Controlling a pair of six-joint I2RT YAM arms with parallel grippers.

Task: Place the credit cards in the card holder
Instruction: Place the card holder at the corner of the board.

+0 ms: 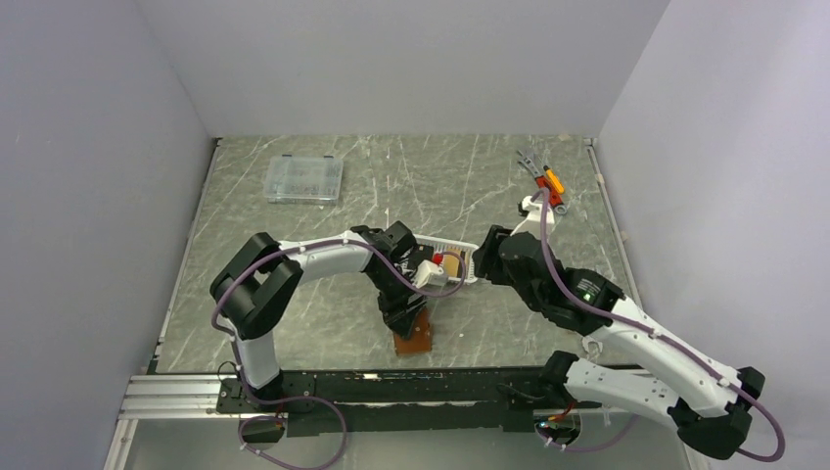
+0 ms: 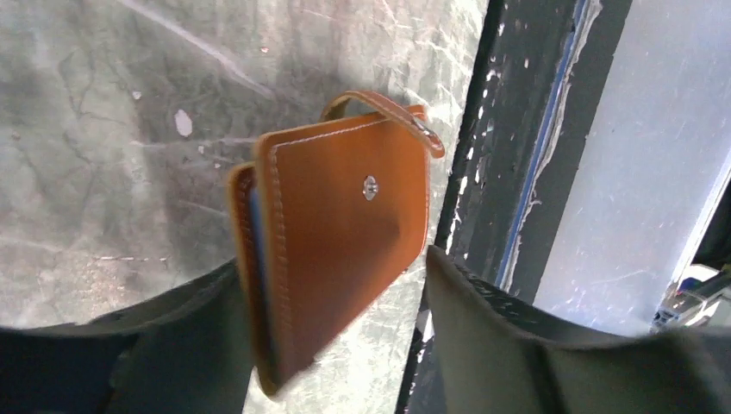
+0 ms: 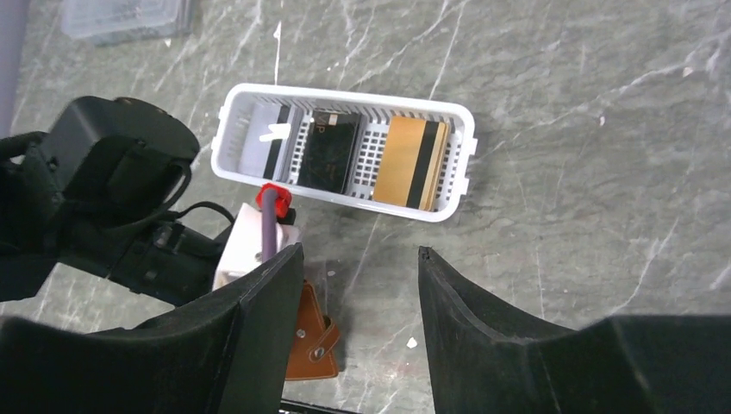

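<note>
At the near edge of the table [image 1: 294,294], just in front of the arms' bases, the card holder [image 2: 345,216] sits between the fingers of the left gripper [image 1: 405,315]. It is folded, its snap tab [image 2: 379,103] unfastened and arching loose over the top, with a sliver of pale blue lining showing along the left edge. The left jaws stand apart. Bare table shows between the wallet and the right-hand finger, so nothing is clamped, though the other finger lies close against the fold. Whether the wallet lies flat or is tipped on edge I cannot tell for certain.

The credit cards [image 3: 330,153] are all in the white slotted basket [image 3: 461,159], a little farther out on the table: a grey-white striped one [image 3: 263,142] at the left, a black one in the middle, an orange-gold one [image 3: 414,159] at the right. The right gripper [image 3: 358,259] hovers on the near side of the basket, fingers spread, nothing between them.

By my judgement no card has gone in, and the step in hand is readying the wallet. Next it likely needs one arm to spread the leaves and pin them so a pocket gapes. The other arm then has to pinch a thin card by its edge out of the basket, which calls for a steep, careful approach against the basket wall.
</note>
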